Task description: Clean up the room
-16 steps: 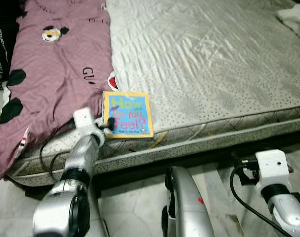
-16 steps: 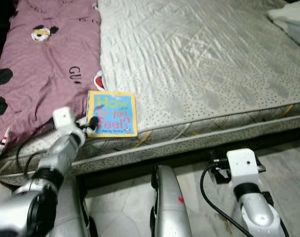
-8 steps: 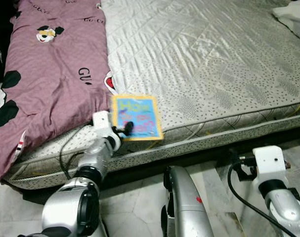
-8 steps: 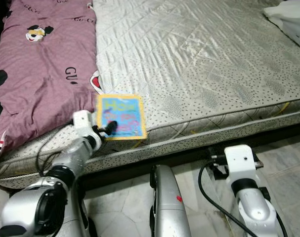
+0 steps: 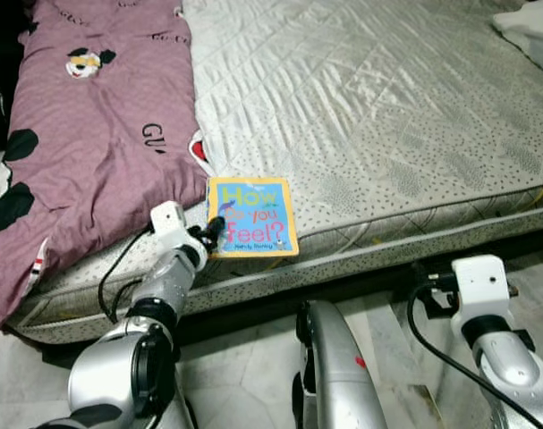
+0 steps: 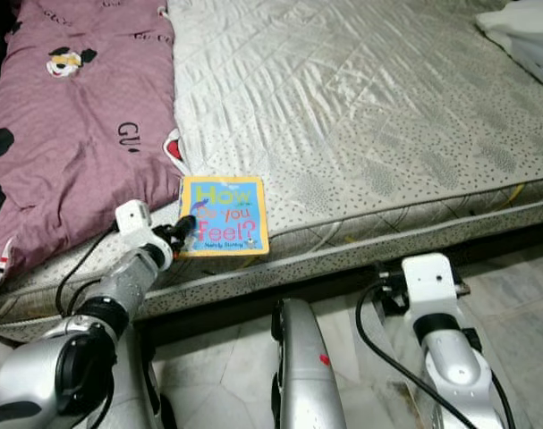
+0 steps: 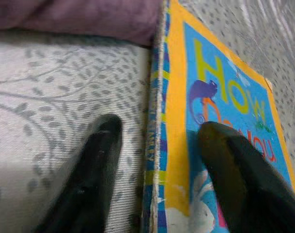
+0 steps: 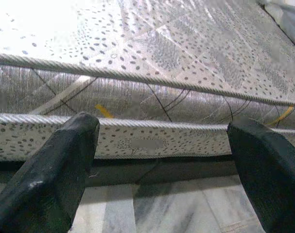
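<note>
Now the book [image 5: 252, 217] is laid flat again near the mattress [image 5: 387, 116] edge; the left gripper [image 7: 159, 145] is spread across its spine, nothing clamped yet, so grasping remains.

The book [image 5: 252, 217] lying near the bed's front edge carries the cover title "How do you feel?" in large coloured letters, with a small line of print beneath it too small to read. At about ten o'clock from the book, the mauve blanket [image 5: 92, 134] shows black letters reading "GU", the rest lost in a fold; more black lettering near its far edge is too small to read.
</note>
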You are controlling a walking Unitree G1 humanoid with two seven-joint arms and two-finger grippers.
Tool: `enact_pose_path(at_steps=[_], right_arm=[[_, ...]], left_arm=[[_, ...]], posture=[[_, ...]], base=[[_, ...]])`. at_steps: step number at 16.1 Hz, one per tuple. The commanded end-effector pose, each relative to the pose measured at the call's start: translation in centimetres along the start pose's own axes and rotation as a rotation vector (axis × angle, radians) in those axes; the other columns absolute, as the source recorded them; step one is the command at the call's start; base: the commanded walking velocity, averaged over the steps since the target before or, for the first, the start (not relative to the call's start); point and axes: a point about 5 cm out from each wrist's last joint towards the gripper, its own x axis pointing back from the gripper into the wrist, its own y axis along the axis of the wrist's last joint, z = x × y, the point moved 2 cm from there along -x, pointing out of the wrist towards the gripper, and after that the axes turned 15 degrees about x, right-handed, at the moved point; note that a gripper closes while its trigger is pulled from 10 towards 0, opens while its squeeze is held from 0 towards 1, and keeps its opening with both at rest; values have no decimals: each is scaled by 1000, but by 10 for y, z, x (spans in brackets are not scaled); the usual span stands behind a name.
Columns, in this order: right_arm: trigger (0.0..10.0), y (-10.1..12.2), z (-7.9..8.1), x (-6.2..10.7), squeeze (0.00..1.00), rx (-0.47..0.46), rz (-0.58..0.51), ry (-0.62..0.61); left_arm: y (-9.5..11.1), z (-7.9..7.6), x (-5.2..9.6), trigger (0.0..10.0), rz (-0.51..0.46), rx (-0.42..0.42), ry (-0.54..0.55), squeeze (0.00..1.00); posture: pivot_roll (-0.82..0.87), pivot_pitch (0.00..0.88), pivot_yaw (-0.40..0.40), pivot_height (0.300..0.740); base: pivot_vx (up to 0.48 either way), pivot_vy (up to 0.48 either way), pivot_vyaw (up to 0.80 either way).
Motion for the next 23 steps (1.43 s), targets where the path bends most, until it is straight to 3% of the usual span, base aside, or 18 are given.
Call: enact_pose_path(at_steps=[1, 4, 5, 8, 9, 11, 12, 19, 20, 21, 22, 23], right_arm=[[10000, -3, 2, 0, 0, 2, 10, 1], [10000, -3, 2, 0, 0, 3, 7, 2], [10000, -3, 2, -1, 0, 4, 5, 2], [10000, -3, 2, -1, 0, 7, 3, 2], [10000, -2, 2, -1, 0, 9, 1, 3], [10000, -2, 1, 0, 0, 14, -1, 5], [10000, -2, 1, 0, 0, 15, -1, 5], [10000, -1, 2, 0, 0, 21, -3, 9], [10000, -1, 2, -1, 0, 21, -4, 9], [10000, -1, 2, -1, 0, 22, -4, 9], [10000, 0, 2, -1, 0, 23, -6, 9], [10000, 0, 3, -2, 0, 25, -8, 10]], left_arm=[[-2, 5, 1, 0, 7, 47, 29, 0], [-9, 11, 2, 0, 52, 68, 55, 0], [-17, 13, 4, 0, 101, 43, 62, 0], [-21, 11, 4, 0, 120, 27, 48, 0], [-26, 9, 4, 10000, 146, 18, 42, 0], [-34, 7, 4, 10000, 183, 31, 35, 0], [-35, 7, 4, 10000, 187, 39, 37, 1000], [-30, 15, 5, 10000, 146, 45, 85, 1000], [-26, 17, 6, 0, 118, 84, 91, 1000], [-27, 16, 6, 0, 116, 111, 78, 1000], [-27, 15, 6, 0, 118, 129, 65, 0], [-28, 15, 6, 0, 124, 134, 59, 0]], posture=[[-191, 68, -43, 526], [-192, 67, -43, 526], [-193, 68, -43, 526], [-196, 69, -46, 526], [-198, 72, -47, 526], [-203, 75, -51, 526], [-205, 74, -51, 526], [-207, 78, -50, 526], [-205, 78, -49, 526], [-205, 78, -49, 526], [-205, 79, -49, 526], [-203, 77, -49, 526]], base=[[0, 0, 0], [0, 0, 0], [0, 0, 0], [0, 0, 0], [0, 0, 0], [0, 0, 0], [0, 0, 0], [0, 0, 0], [0, 0, 0], [0, 0, 0], [0, 0, 0], [0, 0, 0]])
